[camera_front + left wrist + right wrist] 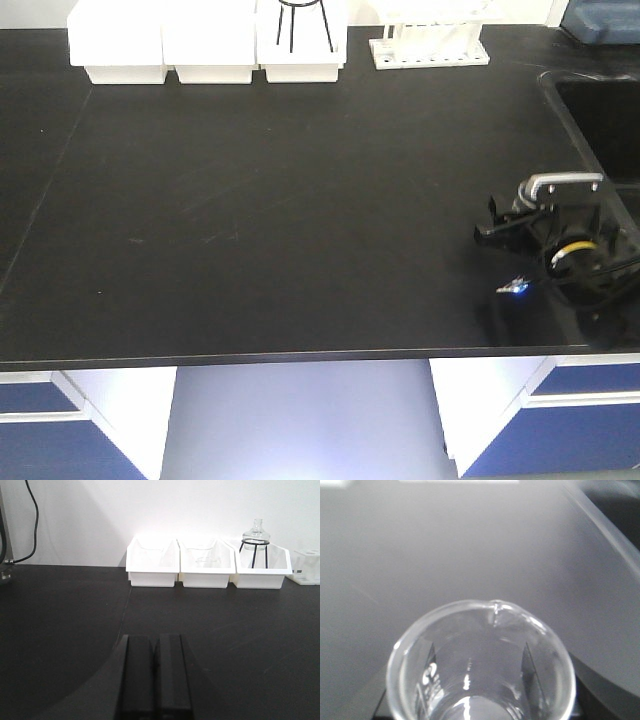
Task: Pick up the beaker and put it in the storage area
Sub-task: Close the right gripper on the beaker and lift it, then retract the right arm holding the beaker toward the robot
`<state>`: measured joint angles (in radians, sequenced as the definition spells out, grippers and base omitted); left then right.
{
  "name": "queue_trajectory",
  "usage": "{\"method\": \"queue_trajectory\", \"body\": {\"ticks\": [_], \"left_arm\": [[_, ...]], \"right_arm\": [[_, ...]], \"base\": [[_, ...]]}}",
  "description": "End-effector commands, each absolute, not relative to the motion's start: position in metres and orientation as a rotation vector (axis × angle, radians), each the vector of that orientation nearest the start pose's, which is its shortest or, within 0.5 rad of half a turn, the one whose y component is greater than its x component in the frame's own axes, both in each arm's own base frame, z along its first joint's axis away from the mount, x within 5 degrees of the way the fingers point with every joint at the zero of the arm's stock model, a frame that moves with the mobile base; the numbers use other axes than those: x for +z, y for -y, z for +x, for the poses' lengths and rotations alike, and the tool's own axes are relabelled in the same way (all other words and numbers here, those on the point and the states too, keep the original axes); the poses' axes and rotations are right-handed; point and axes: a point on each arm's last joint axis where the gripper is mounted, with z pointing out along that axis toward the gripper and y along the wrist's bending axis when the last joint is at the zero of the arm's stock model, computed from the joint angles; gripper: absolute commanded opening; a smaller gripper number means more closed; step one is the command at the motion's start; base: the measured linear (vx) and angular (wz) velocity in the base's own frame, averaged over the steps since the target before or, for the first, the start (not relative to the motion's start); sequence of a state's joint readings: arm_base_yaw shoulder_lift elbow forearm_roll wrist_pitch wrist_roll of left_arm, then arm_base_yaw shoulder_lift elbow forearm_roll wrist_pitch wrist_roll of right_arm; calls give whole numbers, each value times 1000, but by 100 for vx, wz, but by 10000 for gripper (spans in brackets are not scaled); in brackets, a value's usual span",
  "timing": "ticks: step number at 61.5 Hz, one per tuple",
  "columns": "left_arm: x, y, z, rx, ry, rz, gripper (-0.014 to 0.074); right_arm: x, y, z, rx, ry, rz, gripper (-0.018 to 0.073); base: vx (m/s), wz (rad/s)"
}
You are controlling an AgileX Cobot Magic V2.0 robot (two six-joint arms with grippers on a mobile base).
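Glass beaker (480,665) sits clamped in the right gripper (479,657), well apart from the white bins (205,45); the left gripper (155,680) is pressed together. Best carried level and slowly toward the storage area, unseen here.

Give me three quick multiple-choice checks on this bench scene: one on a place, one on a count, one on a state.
1. Where is the small clear glass beaker? A in the sink; B held in the right gripper; C in the test-tube rack.
2. How many white plastic bins line the black benchtop at its rear? A one; B two; C three.
3. The left gripper is: A shut, empty; B wide open; C shut on a flask.
Answers: 1 B, dark pads flank the glass in the right wrist view; 2 C, three stand in a row; 3 A, its fingers meet with nothing between.
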<state>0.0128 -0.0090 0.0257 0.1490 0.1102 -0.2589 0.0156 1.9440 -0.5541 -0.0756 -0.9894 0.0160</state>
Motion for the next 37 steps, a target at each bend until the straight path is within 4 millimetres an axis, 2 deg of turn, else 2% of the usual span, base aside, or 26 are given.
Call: {"method": "queue_trajectory", "body": {"ticks": [1,7,8,16,24,29,32,37], "left_arm": [[196,-1,56,-89,-1526,-101,-8],[196,-1,56,-89,-1526,-101,-8],[196,-1,56,-89,-1526,-101,-8],[196,-1,56,-89,-1526,-101,-8],[196,-1,56,-89,-1526,-101,-8],[196,-1,56,-89,-1526,-101,-8],[196,-1,56,-89,-1526,-101,-8],[196,-1,56,-89,-1526,-101,-8]], "right_arm": [[158,-14,313,68,-1729,-135,-8],[188,-17,304,95,-1729,-164,-8],[212,-20,294,121,-1710,-189,-8],[250,-25,271,135,-1668,-274,-6],[274,-24,249,134,-1683,-264,-4],[286,-24,228,134,-1659,-263,-4],[289,-24,215,145,-1641,-250,-4],[284,-23,193,168,-1647,-213,-4]], "base": [[0,0],[0,0],[0,0],[0,0],[0,0],[0,0],[0,0],[0,0]]}}
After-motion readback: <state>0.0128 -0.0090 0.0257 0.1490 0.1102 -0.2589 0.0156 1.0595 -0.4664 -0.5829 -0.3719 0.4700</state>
